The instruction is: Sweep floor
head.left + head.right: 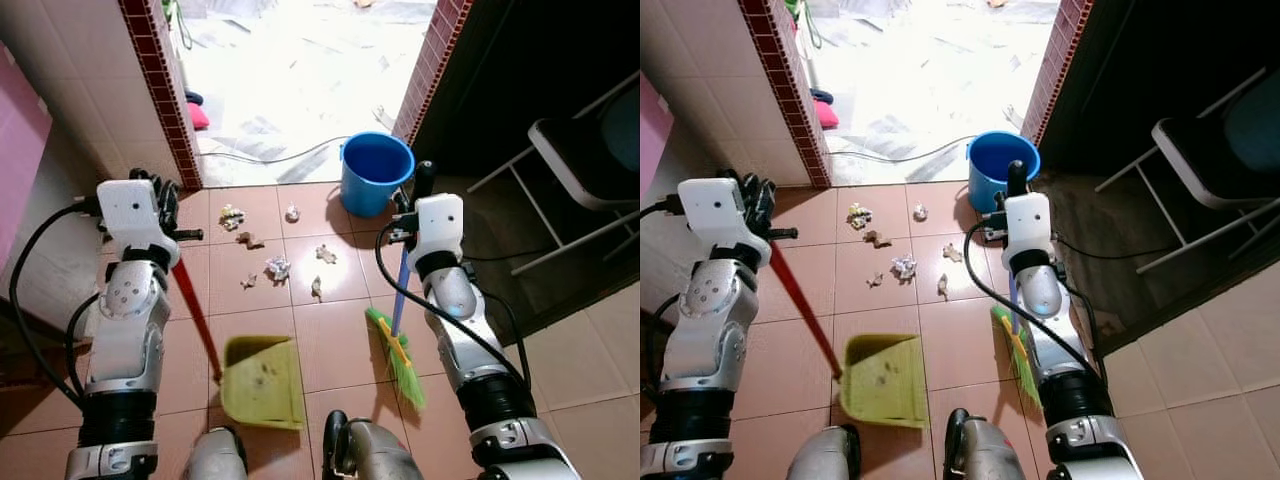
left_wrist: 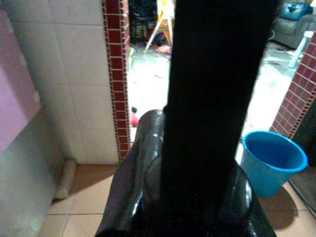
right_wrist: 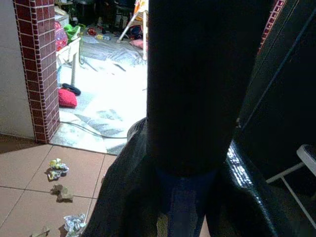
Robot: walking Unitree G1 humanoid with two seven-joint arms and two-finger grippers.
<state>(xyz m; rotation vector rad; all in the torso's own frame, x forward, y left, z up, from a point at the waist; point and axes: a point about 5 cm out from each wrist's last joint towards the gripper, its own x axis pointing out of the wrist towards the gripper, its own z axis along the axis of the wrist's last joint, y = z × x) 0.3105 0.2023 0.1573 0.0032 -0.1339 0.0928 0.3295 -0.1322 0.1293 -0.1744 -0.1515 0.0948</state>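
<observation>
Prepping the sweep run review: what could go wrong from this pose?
1. Litter lies scattered over several tiles; one pass of the broom may miss pieces beside the dustpan.
2. The blue bucket stands close behind the litter; a forward reach could knock it.
3. A cable crosses the doorway.

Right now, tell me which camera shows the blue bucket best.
The left eye view: the blue bucket shows whole, rim to base, by the doorway. The right eye view shows it partly behind the right arm; the left wrist view catches most of it beside a black finger.
</observation>
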